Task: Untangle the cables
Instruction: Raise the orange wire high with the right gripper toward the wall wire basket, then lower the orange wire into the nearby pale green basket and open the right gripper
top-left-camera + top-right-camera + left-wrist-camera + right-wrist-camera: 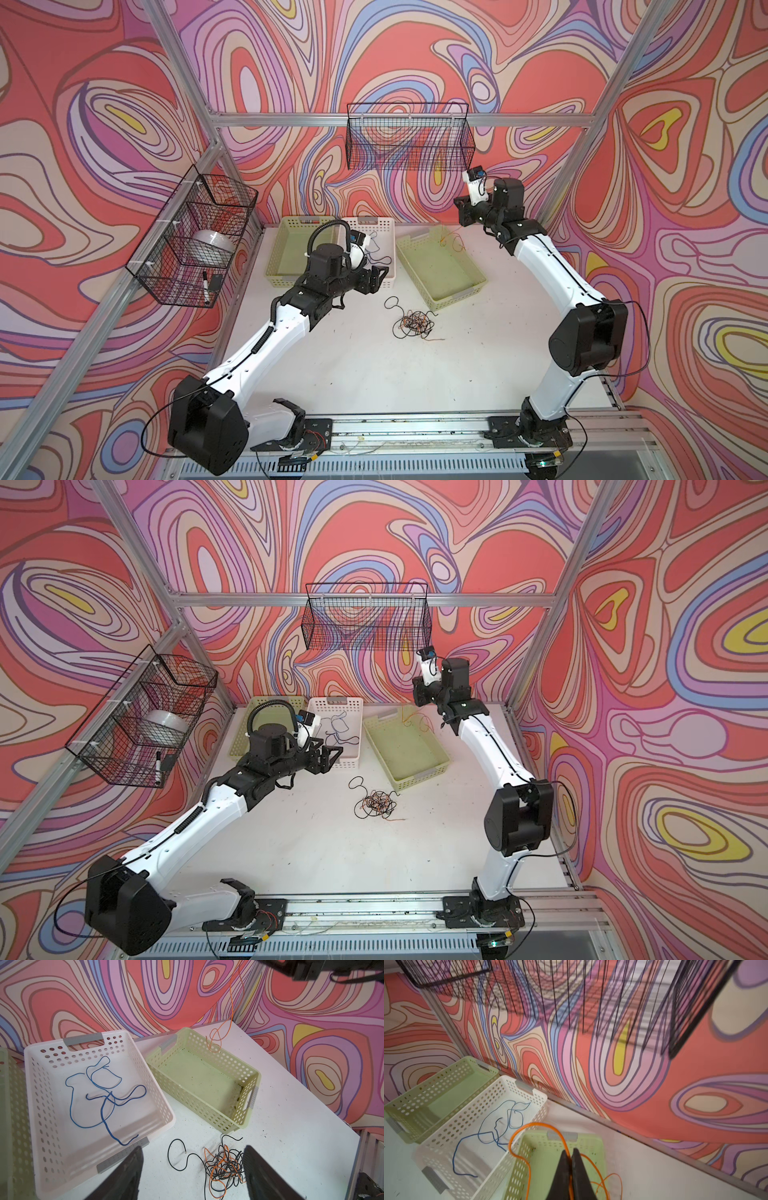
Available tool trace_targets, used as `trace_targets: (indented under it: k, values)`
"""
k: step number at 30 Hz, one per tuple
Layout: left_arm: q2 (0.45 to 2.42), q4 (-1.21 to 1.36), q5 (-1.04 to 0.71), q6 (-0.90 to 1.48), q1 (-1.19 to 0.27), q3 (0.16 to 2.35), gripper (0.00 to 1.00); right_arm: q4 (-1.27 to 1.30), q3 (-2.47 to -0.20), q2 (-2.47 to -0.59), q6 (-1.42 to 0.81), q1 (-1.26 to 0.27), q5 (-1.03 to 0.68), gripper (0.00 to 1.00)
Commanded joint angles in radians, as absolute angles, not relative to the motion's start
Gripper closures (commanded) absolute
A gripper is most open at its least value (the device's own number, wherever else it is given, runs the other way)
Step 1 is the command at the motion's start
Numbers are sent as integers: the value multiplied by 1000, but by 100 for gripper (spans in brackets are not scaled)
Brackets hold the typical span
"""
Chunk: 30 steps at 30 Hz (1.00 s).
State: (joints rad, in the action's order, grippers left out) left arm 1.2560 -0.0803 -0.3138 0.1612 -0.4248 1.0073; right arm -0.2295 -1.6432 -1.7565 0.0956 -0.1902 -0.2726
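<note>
The left gripper (pixel 380 279) hung with its jaws apart over the near rim of the white basket (pixel 384 232). A tangle of black and orange cables (pixel 413 322) lay on the table (pixel 374 365) near its fingertips, toward the right arm. Below the raised right gripper (pixel 461 212), an orange cable (pixel 447 241) trailed into a pale green basket (pixel 444 272).

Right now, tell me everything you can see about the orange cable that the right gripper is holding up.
The orange cable is a thin, smooth, flexible wire, plastic-coated by its look. The right gripper pinches it in shut jaws, raised high. It hangs down in loose curves, its lower end curling in small loops over the far end of the rightmost green basket. Whether it touches the basket, I cannot tell.
</note>
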Motion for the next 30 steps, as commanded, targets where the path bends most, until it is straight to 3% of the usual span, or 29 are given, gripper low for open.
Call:
trace_targets:
  k: [1, 5, 23, 30]
  values:
    - [1230, -87, -307, 157, -427, 996, 23, -119, -1565, -1671, 31, -196, -279, 100]
    - [1233, -86, -307, 161, -427, 994, 24, -132, -1557, -1655, 42, -225, -278, 100]
    - [1228, -65, -305, 176, -433, 978, 24, -246, -2014, -1692, 207, -268, -210, 100]
    - [1207, -74, -297, 171, -433, 962, 24, -259, -2074, -1724, 248, -268, -180, 100]
